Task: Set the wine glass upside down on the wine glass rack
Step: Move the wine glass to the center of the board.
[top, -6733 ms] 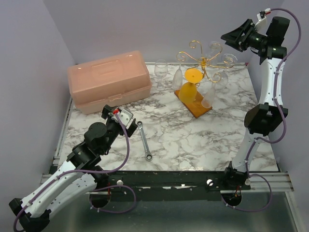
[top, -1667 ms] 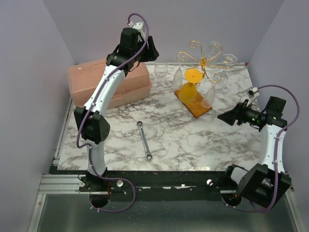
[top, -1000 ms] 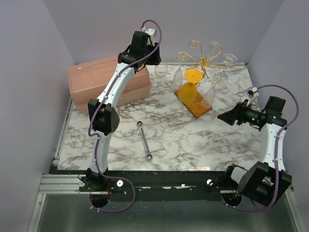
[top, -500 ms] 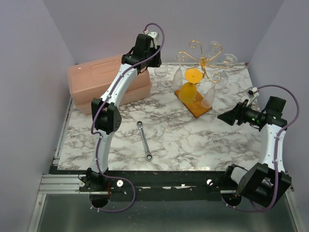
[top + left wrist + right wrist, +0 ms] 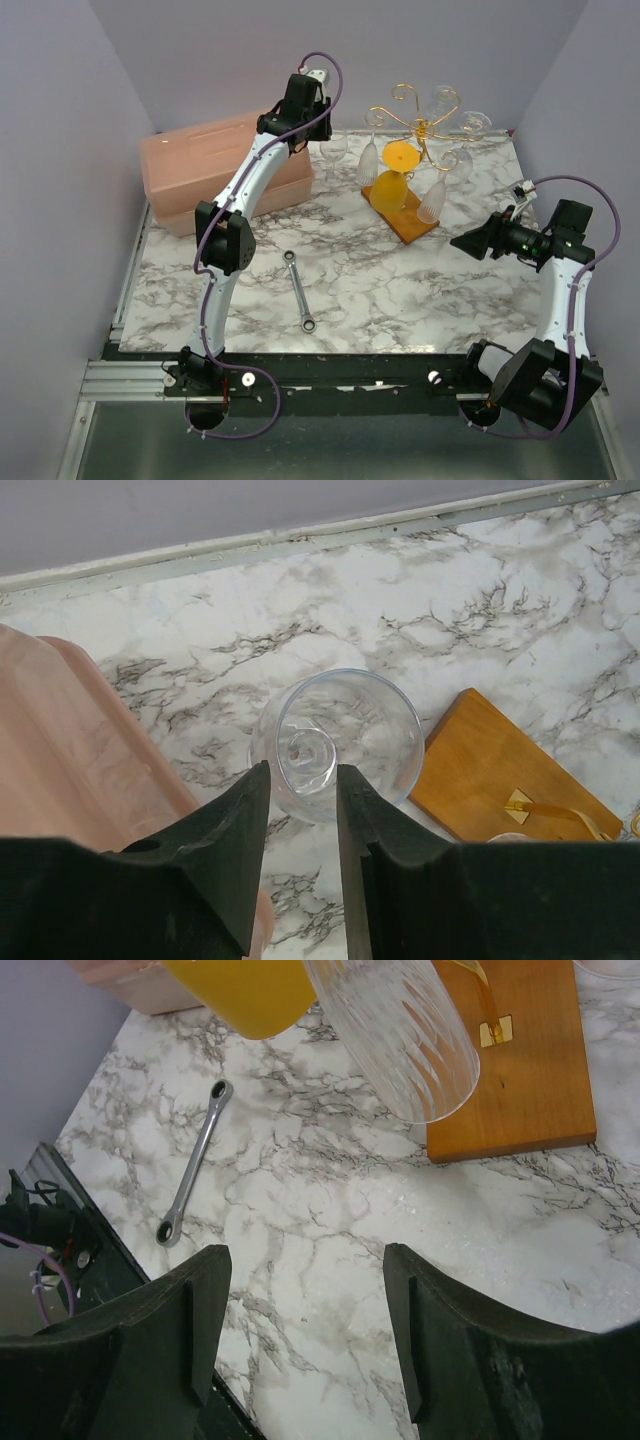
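Observation:
A clear wine glass [image 5: 333, 148] stands upright on the marble at the back, left of the wine glass rack [image 5: 420, 125]. The rack is gold wire on an orange-brown base [image 5: 405, 212] and several glasses hang from it upside down, one of them orange [image 5: 398, 160]. My left gripper [image 5: 316, 132] hovers over the glass. In the left wrist view the glass [image 5: 350, 730] is seen from above, my left gripper [image 5: 303, 770] open by a narrow gap over its near rim. My right gripper [image 5: 462, 241] hangs open at mid-right, empty [image 5: 305, 1260].
A pink toolbox [image 5: 200, 170] sits at the back left, close beside the left fingers [image 5: 60, 740]. A wrench [image 5: 299, 290] lies mid-table. The back wall rises just behind the glass. A ribbed clear glass [image 5: 400, 1040] hangs over the rack's base [image 5: 530, 1080].
The left arm has swung from the near left up over the toolbox to the glass, its jaws narrowing. The right arm came down from the back right earlier and has since stayed still.

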`<move>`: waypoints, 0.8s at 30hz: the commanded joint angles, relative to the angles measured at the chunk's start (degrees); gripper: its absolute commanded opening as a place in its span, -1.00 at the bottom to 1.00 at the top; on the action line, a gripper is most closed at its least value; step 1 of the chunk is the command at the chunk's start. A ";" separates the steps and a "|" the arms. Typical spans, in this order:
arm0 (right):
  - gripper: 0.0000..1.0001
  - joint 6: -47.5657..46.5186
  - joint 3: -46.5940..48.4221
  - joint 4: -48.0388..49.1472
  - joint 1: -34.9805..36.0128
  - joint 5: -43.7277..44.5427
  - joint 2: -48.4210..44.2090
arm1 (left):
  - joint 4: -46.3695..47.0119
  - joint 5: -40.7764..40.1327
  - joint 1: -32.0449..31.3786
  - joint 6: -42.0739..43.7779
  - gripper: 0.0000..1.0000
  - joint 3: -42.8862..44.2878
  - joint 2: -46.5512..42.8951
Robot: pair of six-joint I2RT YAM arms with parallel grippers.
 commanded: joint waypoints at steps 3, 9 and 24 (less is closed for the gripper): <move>0.38 -1.24 -0.01 -0.41 -0.14 -0.66 -1.10 | -0.64 -2.22 -0.47 -0.48 -0.40 2.22 1.37; 0.38 -1.24 -0.11 -0.41 -0.09 -0.65 -1.27 | -1.49 -4.58 -0.88 1.05 -0.41 2.42 1.75; 0.38 -1.24 -0.11 -0.39 -0.09 -0.63 -1.81 | -2.73 -4.99 -1.26 2.86 -0.67 2.69 1.93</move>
